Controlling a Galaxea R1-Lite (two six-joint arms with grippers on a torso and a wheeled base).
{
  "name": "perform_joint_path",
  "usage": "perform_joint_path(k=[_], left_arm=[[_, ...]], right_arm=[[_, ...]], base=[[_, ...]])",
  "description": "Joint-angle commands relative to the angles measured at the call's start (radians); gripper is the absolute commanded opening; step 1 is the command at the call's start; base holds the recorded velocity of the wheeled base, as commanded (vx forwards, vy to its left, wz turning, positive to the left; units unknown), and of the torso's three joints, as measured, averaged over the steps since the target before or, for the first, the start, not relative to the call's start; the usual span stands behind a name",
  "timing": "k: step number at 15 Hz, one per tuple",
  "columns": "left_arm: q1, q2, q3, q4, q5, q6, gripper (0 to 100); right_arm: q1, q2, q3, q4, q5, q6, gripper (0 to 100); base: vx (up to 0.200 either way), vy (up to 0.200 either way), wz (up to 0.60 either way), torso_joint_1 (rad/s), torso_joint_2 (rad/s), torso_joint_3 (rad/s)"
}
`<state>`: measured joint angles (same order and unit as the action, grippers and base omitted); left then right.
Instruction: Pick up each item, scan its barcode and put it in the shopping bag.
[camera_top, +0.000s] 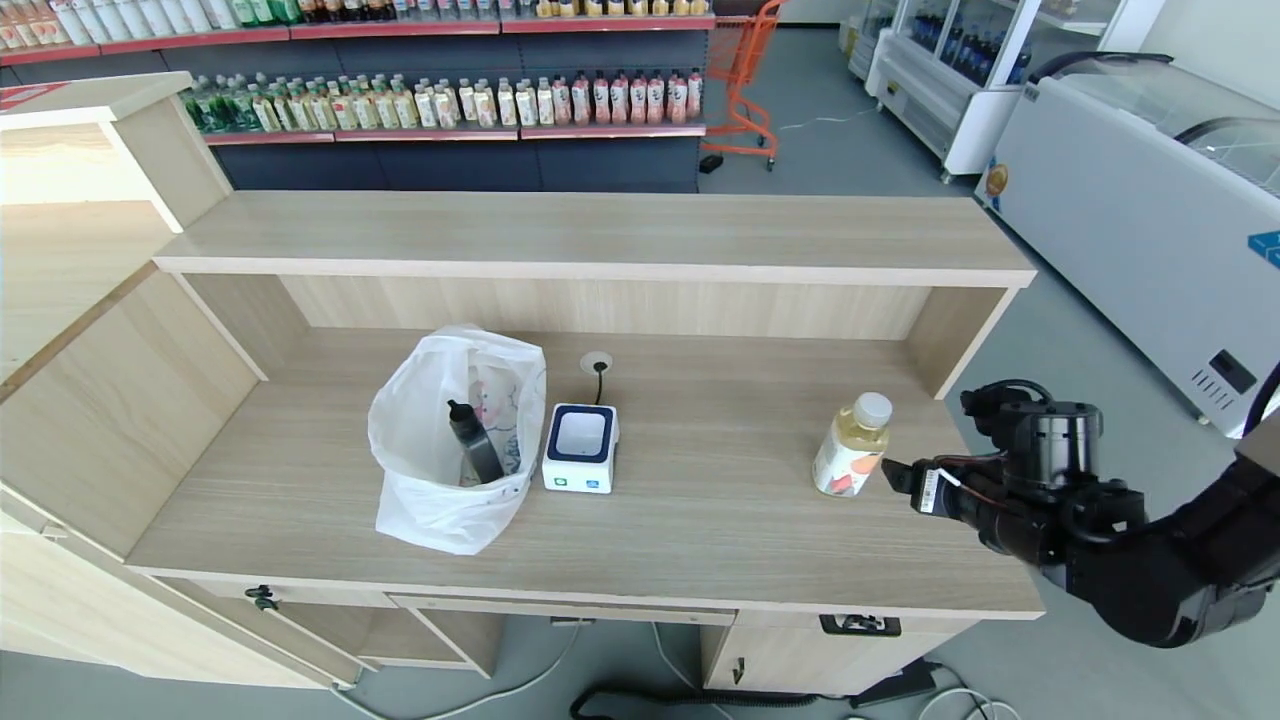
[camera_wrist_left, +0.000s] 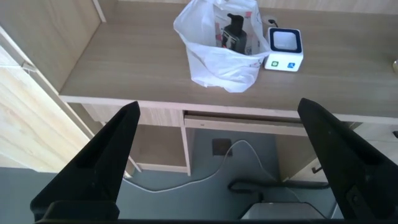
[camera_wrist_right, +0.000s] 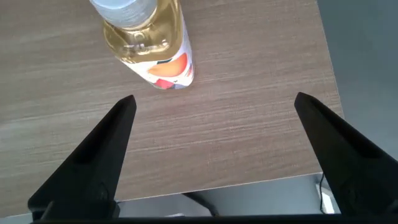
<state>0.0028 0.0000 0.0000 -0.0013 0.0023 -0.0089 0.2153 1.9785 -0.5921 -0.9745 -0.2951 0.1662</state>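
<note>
Standing upright on the bench near its right end, the bottle lies just ahead of the right gripper, jaws spread wide, not enclosing it.

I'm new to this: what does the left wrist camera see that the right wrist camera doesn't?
Only the left wrist view: the white shopping bag with a dark bottle in it, the scanner beside it, and cables on the floor under the counter. Only the right wrist view: the drink bottle with its cap and label, seen close. Both: the wooden counter, and each arm's own open claw, the left claw and the right claw, framing the picture.
</note>
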Motion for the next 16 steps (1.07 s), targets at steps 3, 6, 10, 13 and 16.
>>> perform_joint_path(k=[3, 6, 10, 13, 16], left_arm=[[0.000, 0.002, 0.000, 0.000, 0.001, 0.000, 100], [0.000, 0.002, 0.000, 0.000, 0.001, 0.000, 100], [-0.001, 0.002, 0.000, 0.000, 0.001, 0.000, 100], [0.000, 0.002, 0.000, 0.000, 0.001, 0.000, 100], [0.000, 0.002, 0.000, 0.000, 0.001, 0.000, 100]], right_arm=[[0.032, 0.183, -0.104, -0.087, -0.001, -0.111, 100], [0.061, 0.249, -0.221, -0.084, -0.002, -0.148, 100], [0.084, 0.341, -0.328, -0.084, -0.002, -0.182, 100], [0.101, 0.398, -0.397, -0.089, 0.001, -0.212, 100], [0.104, 0.436, -0.448, -0.089, 0.005, -0.261, 100]], base=[[0.000, 0.000, 0.00, 0.000, 0.00, 0.000], [0.000, 0.000, 0.00, 0.000, 0.00, 0.000], [0.000, 0.000, 0.00, 0.000, 0.00, 0.000], [0.000, 0.000, 0.00, 0.000, 0.00, 0.000], [0.000, 0.000, 0.00, 0.000, 0.00, 0.000]])
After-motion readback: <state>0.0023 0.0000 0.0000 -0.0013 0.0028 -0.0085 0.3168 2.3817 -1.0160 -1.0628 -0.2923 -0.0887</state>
